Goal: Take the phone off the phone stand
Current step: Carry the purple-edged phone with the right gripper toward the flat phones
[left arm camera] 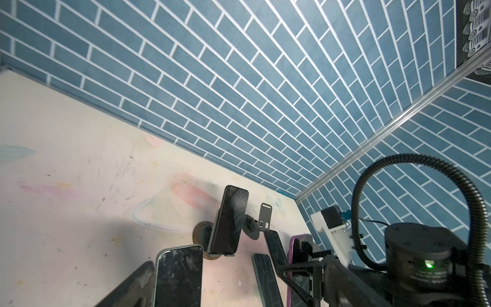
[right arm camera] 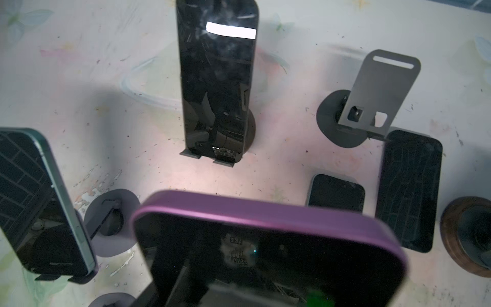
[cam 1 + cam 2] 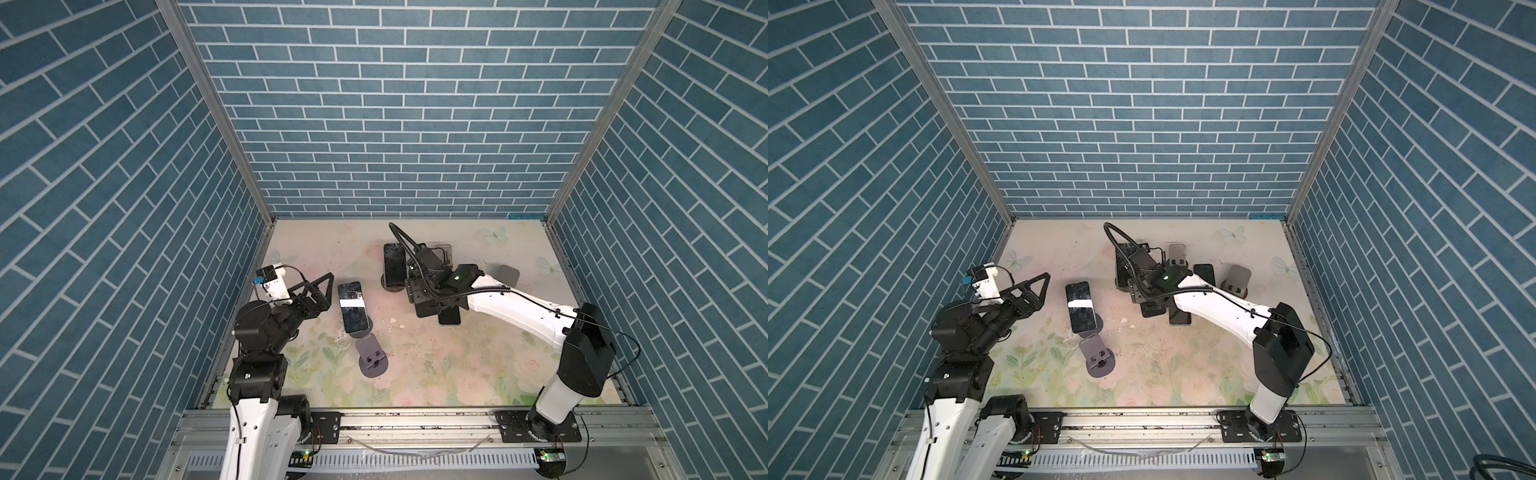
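Reaches the right arm up from its mount on the near rail through a black shoulder link, then stretches the white forearm back and leftward over the table to the middle. Bends the wrist downward above a cluster of phones and stands. Clamps the right gripper on the purple phone, with fingers on either side of it in the left wrist view. Holds that phone roughly upright, its top edge close under the right wrist camera. Hides the phone's lower end, so cannot tell whether it touches any stand. Holds it just beside the black phone that leans on its own stand. Holds it near an empty grey stand, a flat black phone, a smaller flat phone and a round wooden base.

Folds the left arm tight over the table's left edge, dark links stacked above the mount, wrist turned toward the middle. Points the left gripper rightward at the teal-edged phone propped on a stand, near it but apart. Spreads those jaws wide, with nothing between them. Stands well clear of the empty purple stand just in front of that phone.
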### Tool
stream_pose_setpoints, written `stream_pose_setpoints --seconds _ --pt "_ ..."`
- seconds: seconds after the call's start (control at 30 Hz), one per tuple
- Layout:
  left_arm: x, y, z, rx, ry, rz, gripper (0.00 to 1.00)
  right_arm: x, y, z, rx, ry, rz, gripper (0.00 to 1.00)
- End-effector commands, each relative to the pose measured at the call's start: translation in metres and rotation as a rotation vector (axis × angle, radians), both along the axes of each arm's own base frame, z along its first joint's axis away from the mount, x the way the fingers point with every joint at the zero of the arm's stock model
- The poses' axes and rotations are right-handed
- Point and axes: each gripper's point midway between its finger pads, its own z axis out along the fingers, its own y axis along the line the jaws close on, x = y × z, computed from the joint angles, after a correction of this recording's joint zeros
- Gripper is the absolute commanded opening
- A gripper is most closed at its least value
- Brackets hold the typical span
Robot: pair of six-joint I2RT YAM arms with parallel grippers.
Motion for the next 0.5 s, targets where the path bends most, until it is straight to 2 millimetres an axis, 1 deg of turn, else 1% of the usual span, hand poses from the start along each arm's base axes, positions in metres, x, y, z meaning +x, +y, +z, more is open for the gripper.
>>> stream_pose_setpoints --seconds 0.0,0.03,0.07,0.2,0.27,0.37,0.47 --pt "0.006 -0.012 0.020 -0.049 -0.057 -0.080 1.00 0.002 -0.016 -0.004 0.023 0.049 -0.069 0.62" --pt "0.008 -0.013 0.021 -0.061 -0.056 -0.089 1.00 0.004 -0.018 -0.006 0.026 0.060 -0.075 0.62" --pt "0.014 -0.015 0.016 -0.072 -0.034 -0.095 1.00 0.008 -0.019 -0.009 0.030 0.070 -0.082 0.62" --pt "0.021 -0.025 0.011 -0.072 -0.013 -0.118 1.00 0.016 -0.019 -0.021 0.039 0.126 -0.093 0.62" --pt "0.023 -0.035 0.008 -0.050 -0.001 -0.142 1.00 0.019 -0.017 -0.029 0.041 0.154 -0.095 0.62" --pt "0.023 -0.047 0.002 0.011 0.038 -0.162 1.00 0.022 -0.009 -0.036 0.051 0.178 -0.088 0.62" --pt "0.021 -0.054 -0.005 0.070 0.080 -0.170 1.00 0.024 -0.002 -0.044 0.055 0.211 -0.086 0.62"
